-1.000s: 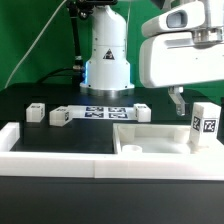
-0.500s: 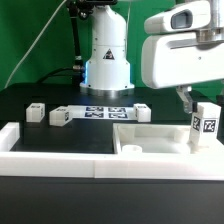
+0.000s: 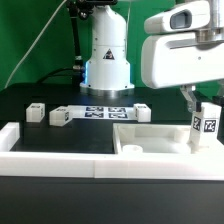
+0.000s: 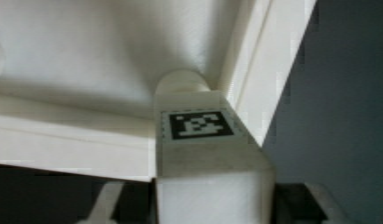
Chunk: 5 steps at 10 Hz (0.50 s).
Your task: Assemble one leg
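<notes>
Upright leg (image 3: pixel 205 128) — fingers (image 3: pixel 189 99) seemingly flank it, contact hidden.

The leg (image 3: pixel 205 127) looks like smooth, slightly glossy white plastic; the white slab (image 3: pixel 150 141) at lower right matches; the table (image 3: pixel 70 135) is matt black.

The hand (image 3: pixel 197 104) is partly cut off by the exterior view's right edge.

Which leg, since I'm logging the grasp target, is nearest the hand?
The upright leg at the exterior view's right, beside the hand; the other legs sit far off by the marker board.
</notes>
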Available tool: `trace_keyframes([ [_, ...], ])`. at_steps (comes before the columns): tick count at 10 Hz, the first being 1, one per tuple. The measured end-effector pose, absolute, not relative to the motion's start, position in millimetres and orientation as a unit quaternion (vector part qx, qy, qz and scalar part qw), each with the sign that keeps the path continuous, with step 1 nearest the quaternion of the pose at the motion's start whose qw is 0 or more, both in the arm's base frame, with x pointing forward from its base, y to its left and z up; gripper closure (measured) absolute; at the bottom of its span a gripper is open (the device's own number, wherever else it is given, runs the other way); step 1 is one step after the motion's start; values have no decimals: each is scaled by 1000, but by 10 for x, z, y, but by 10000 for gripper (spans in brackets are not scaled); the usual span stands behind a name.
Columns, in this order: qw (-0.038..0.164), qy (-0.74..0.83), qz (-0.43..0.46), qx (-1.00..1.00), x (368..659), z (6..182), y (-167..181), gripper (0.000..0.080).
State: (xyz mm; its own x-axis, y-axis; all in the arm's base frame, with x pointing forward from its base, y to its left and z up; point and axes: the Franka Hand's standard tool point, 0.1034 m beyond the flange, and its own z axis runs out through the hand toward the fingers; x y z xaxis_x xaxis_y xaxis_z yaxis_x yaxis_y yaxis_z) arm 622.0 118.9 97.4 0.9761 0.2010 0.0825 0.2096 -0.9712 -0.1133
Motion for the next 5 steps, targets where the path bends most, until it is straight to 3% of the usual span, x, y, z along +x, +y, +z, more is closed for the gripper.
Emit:
trace_keyframes([
  [5, 73, 160, -31, -984, 6241, 964, 1177, 505],
])
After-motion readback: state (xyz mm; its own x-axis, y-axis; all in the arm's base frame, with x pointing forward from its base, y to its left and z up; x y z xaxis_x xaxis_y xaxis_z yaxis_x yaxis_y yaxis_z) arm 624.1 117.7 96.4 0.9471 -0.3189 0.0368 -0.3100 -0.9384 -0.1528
